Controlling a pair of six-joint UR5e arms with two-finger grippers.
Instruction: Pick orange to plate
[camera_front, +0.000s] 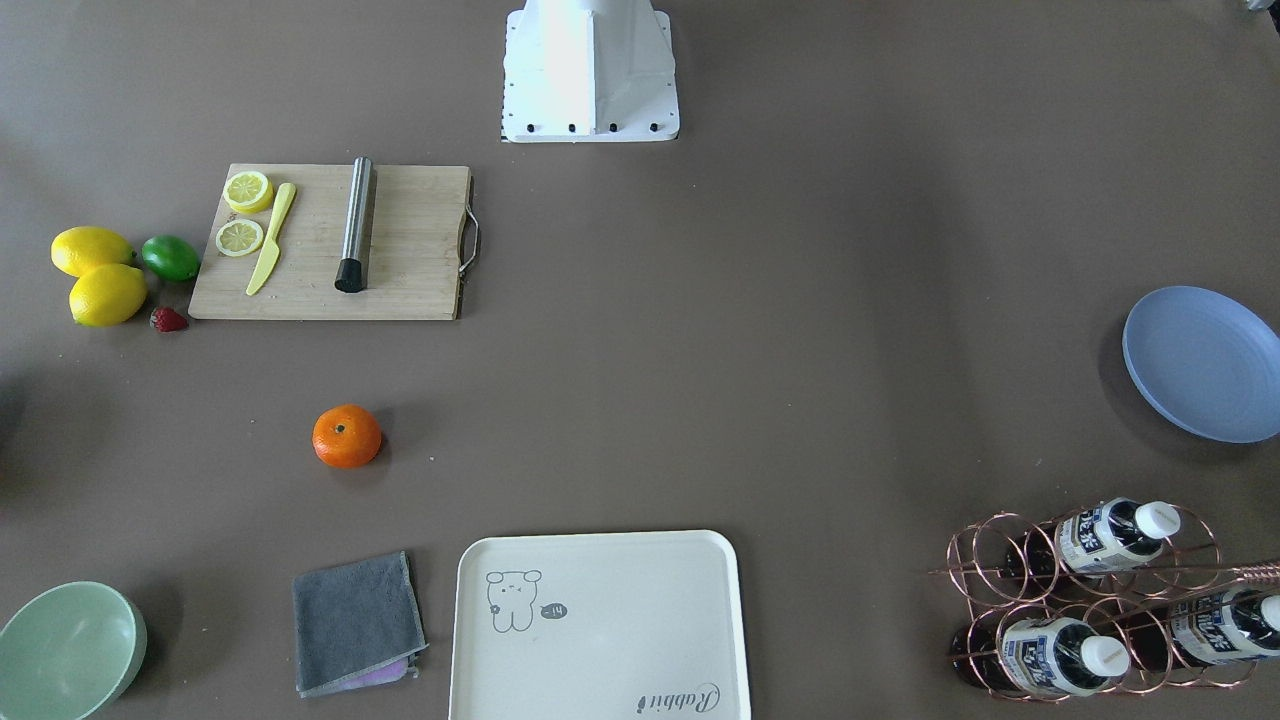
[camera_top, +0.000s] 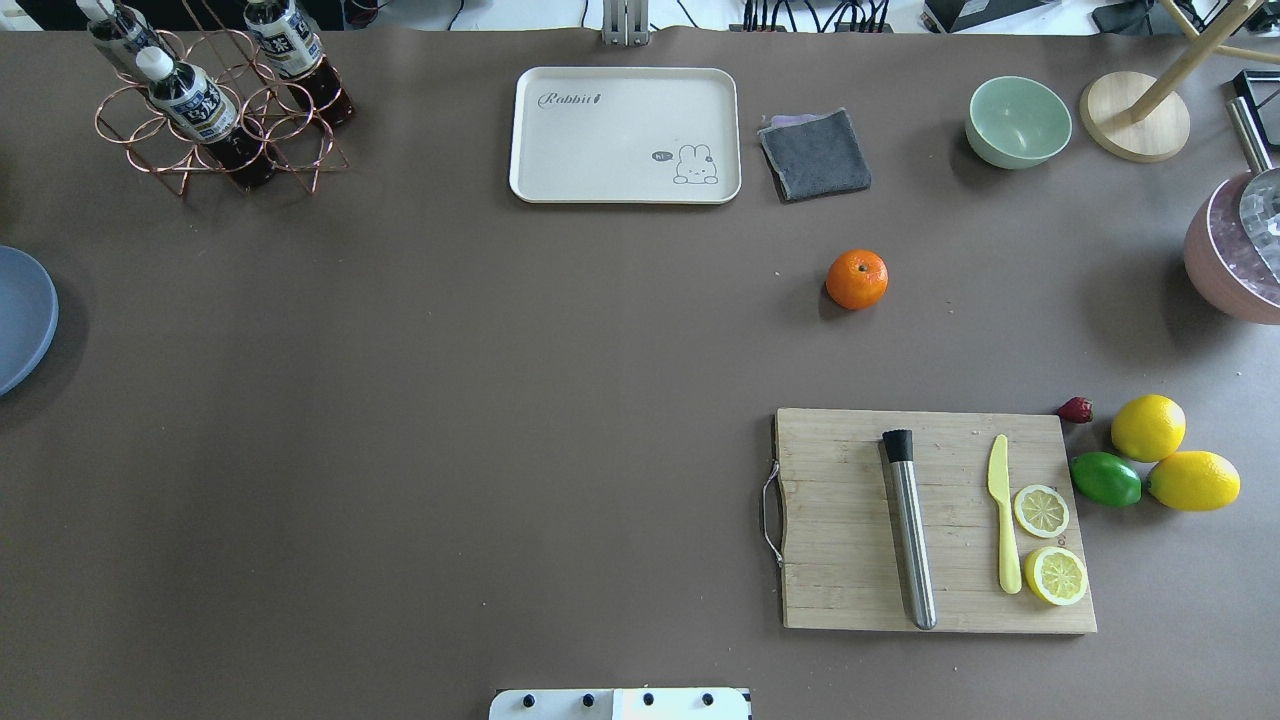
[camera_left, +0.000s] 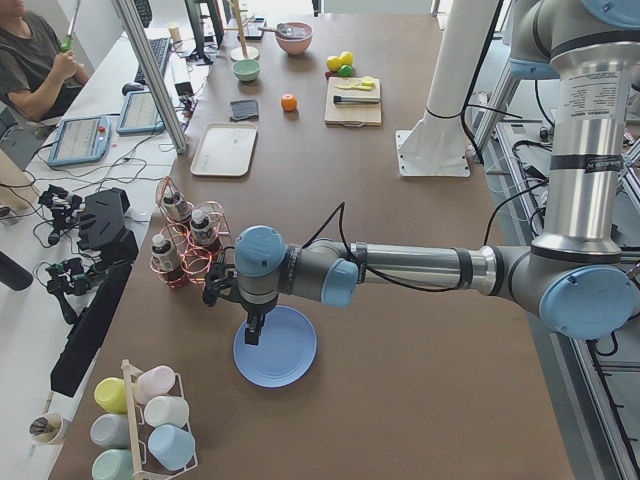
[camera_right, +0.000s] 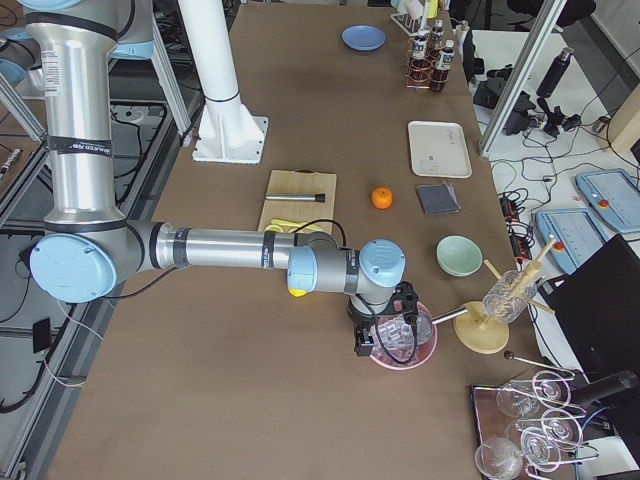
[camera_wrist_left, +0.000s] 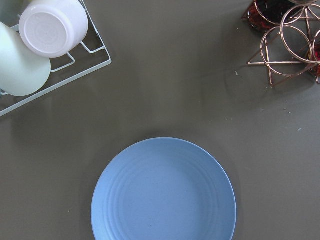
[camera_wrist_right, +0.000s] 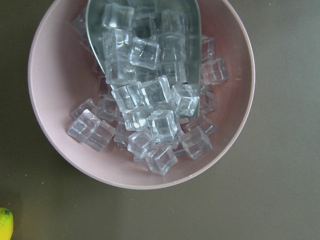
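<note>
at the far left of the overhead view the blue plate (camera_top: 20, 315) is cut off by the frame edge. in the left side view the left gripper (camera_left: 254, 332) is seen hanging just above that plate; whether its fingers are spread or pressed together cannot be told. further right, a copper bottle rack (camera_top: 215, 130), a cream tray (camera_top: 625, 135) and a grey cloth (camera_top: 815, 153) are ranged along the far edge. the orange (camera_top: 856, 279) is set on the brown table near the cloth, stem dot up, well apart from the plate. a cutting board (camera_top: 840, 540) is laid nearer the robot. at the right end the right gripper (camera_right: 382, 335) is held over a pink bowl (camera_top: 1225, 270) of ice cubes, its state likewise not to be told.
</note>
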